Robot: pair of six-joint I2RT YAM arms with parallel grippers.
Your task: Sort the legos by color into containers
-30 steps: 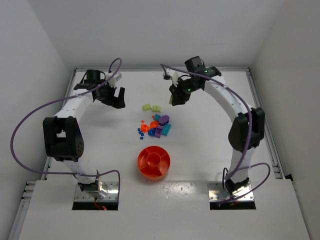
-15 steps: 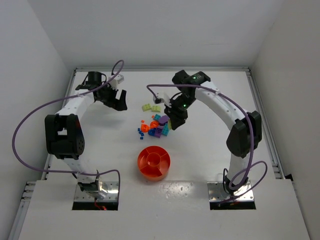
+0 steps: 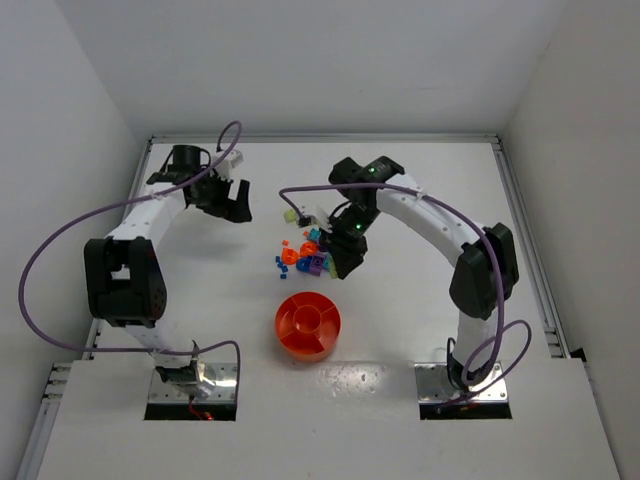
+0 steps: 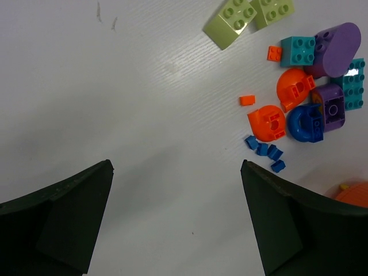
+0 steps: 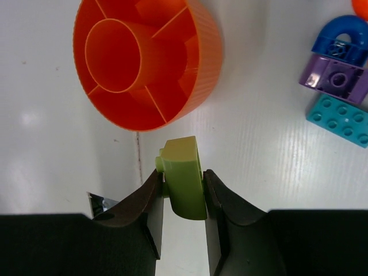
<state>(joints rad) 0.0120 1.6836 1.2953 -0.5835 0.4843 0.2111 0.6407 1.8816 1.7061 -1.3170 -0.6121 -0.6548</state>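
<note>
Yellow-green lego [image 5: 181,164], pinched in right claw [image 5: 181,184], has travelled nearer tray [image 5: 205,63]; left claw [image 4: 175,190] gapes.

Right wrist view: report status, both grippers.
Right gripper shut on yellow-green brick, short of orange tray. Left gripper open, empty. Nothing between brick and tray.

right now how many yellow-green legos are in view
3 yellow-green legos. Two lie side by side on the table, one and its neighbour; the third is clamped in the right gripper. Others may be hidden.
</note>
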